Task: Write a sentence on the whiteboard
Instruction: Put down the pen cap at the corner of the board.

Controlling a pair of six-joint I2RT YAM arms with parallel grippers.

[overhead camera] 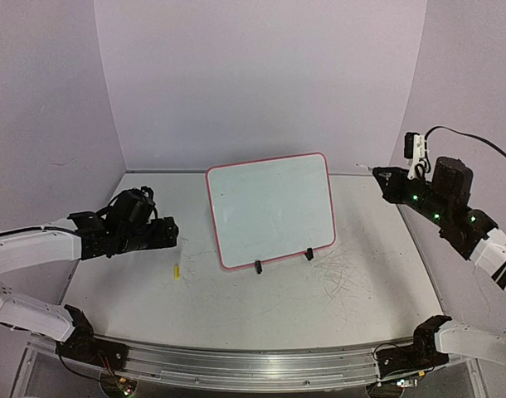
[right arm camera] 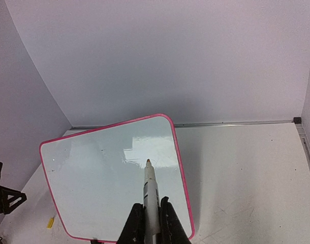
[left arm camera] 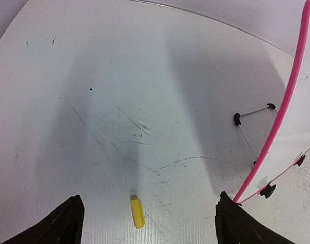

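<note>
White table, pale lilac walls round back. whiteboard at table centre, pink-red rim, propped leaning back on black wire stand, glossy face toward arms. left gripper low over table left of board, fingers spread wide, nothing between them; small yellow piece lies on table below gap, not touched. right gripper raised at right, well apart from board, fingers clamped on pale marker, tip aimed toward board face, not touching.
</note>
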